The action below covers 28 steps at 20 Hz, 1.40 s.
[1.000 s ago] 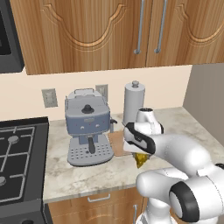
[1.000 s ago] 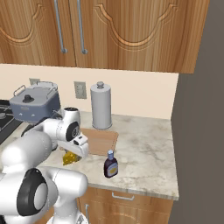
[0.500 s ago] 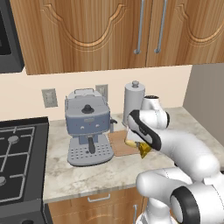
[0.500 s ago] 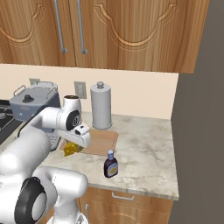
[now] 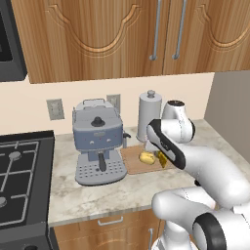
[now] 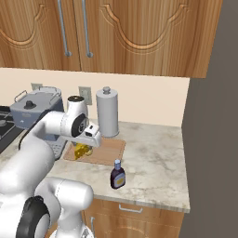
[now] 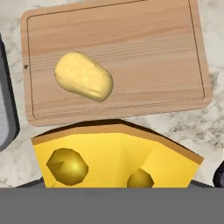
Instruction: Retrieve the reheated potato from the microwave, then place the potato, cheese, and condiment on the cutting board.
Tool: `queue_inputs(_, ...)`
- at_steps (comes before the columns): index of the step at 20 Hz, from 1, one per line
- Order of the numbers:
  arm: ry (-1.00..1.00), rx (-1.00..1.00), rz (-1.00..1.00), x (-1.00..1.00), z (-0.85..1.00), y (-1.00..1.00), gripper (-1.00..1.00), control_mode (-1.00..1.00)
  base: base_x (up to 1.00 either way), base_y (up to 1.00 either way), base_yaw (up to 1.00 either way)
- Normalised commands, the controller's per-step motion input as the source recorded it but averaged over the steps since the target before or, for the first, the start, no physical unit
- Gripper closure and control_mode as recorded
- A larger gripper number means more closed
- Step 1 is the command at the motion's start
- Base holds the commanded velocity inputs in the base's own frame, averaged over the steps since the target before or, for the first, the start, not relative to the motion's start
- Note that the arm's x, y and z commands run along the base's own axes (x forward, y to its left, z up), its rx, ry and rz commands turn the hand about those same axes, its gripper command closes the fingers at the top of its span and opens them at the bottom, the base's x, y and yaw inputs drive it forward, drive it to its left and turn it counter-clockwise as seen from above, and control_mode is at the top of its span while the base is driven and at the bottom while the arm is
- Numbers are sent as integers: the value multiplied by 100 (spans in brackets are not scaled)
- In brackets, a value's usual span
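Note:
The potato (image 7: 83,82) lies on the left part of the cutting board (image 7: 140,43), which sits on the counter beside the coffee machine. My gripper (image 5: 161,157) is shut on the cheese (image 7: 113,155) and holds it just above the board's near edge (image 5: 139,168), close to the potato (image 5: 146,157). The cheese wedge hides the fingertips in the hand view. The condiment (image 6: 117,174), a small dark bottle with a white cap, stands on the counter in front of the board (image 6: 109,149). A corner of the black microwave (image 5: 9,44) shows at the upper left.
A grey coffee machine (image 5: 97,141) stands left of the board and a paper towel holder (image 5: 149,114) behind it. The stove (image 5: 19,180) is at the far left. Wooden cabinets hang overhead, and a wall closes the counter's right end (image 6: 209,139).
The arm has swung up and back from the counter's front edge, carrying the cheese over the near edge of the cutting board beside the potato.

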Motion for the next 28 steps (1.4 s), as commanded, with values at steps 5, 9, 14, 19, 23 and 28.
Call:
queue_inputs(5,0,0,17,33,10,-11,100,-100,0,0,0)
queue_inputs(9,0,0,10,48,3,-10,100,-100,0,0,0)
queue_inputs(14,0,1,20,45,1,-14,100,-100,0,0,0)
queue_inputs(19,0,0,20,49,0,-6,100,-100,0,0,0)
queue_inputs(23,0,0,24,36,-8,1,100,-100,0,0,0)
queue_inputs(28,0,-6,22,30,-19,0,100,-100,0,0,0)
